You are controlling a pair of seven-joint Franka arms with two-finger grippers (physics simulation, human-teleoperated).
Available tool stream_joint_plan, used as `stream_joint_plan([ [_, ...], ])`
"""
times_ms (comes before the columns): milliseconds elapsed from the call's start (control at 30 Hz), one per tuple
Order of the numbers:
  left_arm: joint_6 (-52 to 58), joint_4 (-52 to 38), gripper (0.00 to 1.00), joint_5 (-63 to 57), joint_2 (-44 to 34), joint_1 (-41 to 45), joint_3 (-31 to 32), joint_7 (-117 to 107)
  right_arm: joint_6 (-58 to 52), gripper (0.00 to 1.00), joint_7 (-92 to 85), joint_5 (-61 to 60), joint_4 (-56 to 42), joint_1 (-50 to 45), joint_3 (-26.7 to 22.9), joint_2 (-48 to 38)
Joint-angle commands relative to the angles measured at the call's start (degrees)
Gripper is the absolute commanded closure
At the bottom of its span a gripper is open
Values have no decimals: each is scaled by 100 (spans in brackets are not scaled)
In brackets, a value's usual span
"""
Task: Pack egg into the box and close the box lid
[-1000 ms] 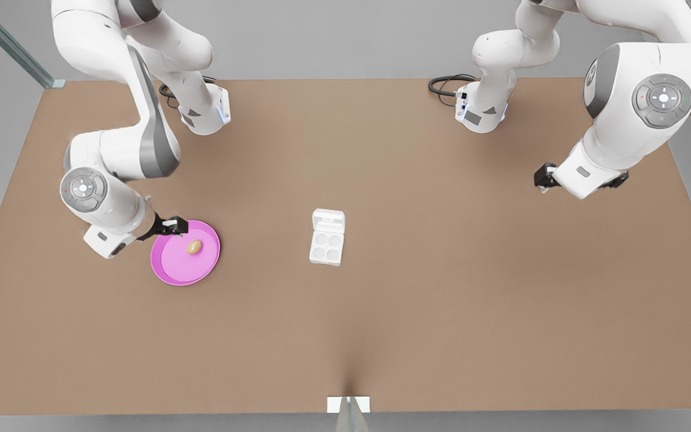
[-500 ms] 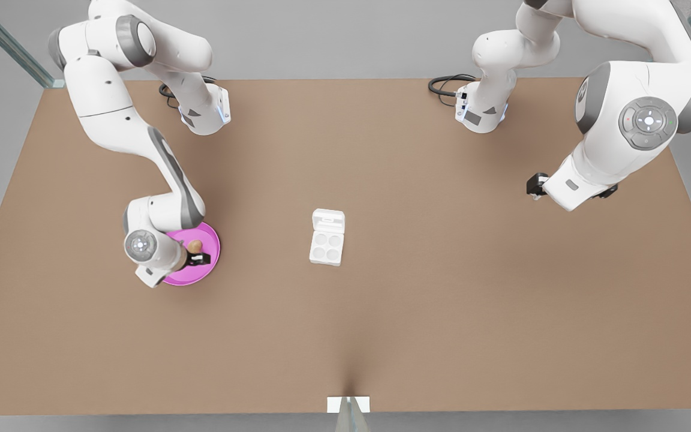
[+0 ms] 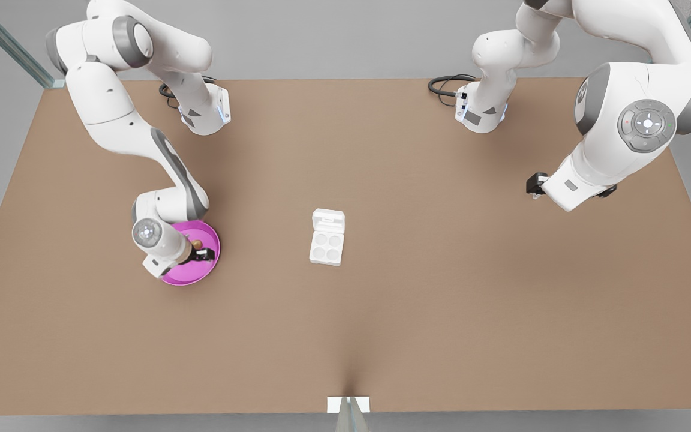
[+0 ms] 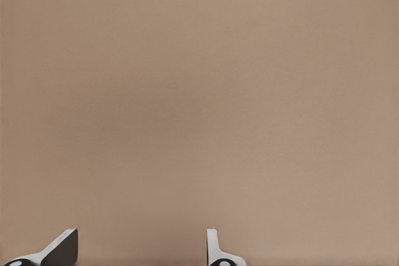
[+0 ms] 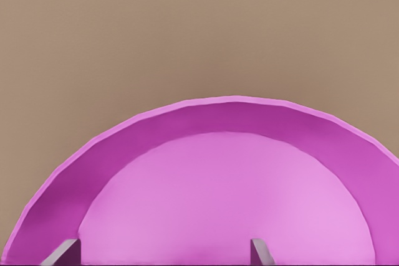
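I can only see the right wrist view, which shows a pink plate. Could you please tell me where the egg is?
Observer: In the front view, the egg lies on the pink plate, right beside the right gripper.
Operator: Is the box ready for it?
Observer: Yes, the box has its box lid open and all four cups are empty.
Operator: And the other arm?
Observer: The left gripper waits over bare table at the front view's right, with its fingers open.
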State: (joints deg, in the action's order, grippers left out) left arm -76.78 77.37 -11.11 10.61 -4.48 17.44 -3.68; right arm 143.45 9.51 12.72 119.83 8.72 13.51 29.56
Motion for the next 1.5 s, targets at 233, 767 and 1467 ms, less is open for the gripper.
stream_joint_plan([
  [233, 85, -3, 0, -5, -6, 8, 5, 8, 535, 0, 113, -15, 498, 68, 2, -284],
  [767, 102, 15, 0, -5, 2, 8, 5, 8, 895, 58, 218, -24, 946, 148, 2, -425],
  [1467, 304, 15, 0, -23, 2, 44, 14, -19, -2401, 57, 4015, -445, -3475, -2128, 837, 647],
])
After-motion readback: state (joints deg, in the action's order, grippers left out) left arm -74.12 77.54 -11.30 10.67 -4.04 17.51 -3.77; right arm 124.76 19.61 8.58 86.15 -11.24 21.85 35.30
